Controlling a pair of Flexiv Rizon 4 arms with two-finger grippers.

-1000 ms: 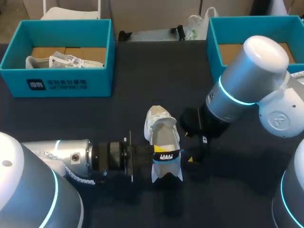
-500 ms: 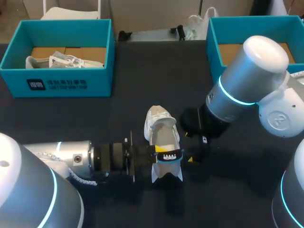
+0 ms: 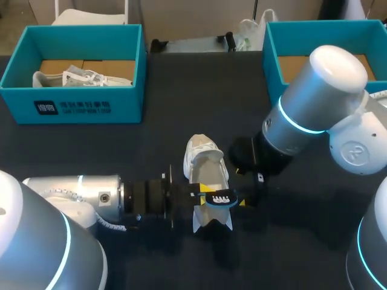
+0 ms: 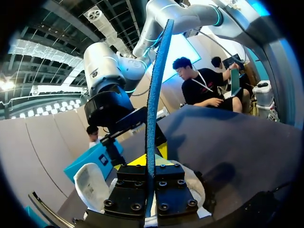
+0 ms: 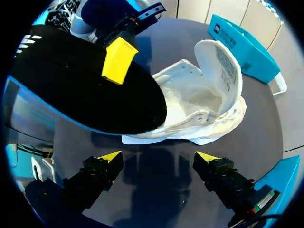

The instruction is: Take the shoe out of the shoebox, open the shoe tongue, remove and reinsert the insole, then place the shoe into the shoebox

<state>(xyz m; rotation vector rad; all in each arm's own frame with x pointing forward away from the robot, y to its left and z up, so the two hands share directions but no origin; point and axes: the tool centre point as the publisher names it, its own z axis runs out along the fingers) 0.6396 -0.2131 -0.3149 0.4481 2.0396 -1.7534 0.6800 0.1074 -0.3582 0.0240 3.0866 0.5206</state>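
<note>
A white shoe (image 3: 204,164) lies on the dark table, tongue folded up, toe pointing away from me. My left gripper (image 3: 204,192) comes in from the left and is shut on the black, blue-edged insole (image 3: 221,198), holding it over the shoe's heel end. In the left wrist view the insole (image 4: 153,99) stands edge-on between the fingers, with the shoe (image 4: 89,184) below. My right gripper (image 5: 157,156) is open just right of the shoe (image 5: 202,102), nothing between its fingers; the insole (image 5: 71,85) fills the space ahead of it.
A teal shoebox (image 3: 72,106) at the back left holds another white shoe (image 3: 81,77). A second teal shoebox (image 3: 275,57) stands at the back right, partly behind my right arm (image 3: 314,103). Bare dark table lies between the boxes.
My left arm has slid a little to the right, carrying the insole further over the shoe's heel and turning it flatter. The right arm and shoe have not moved.
</note>
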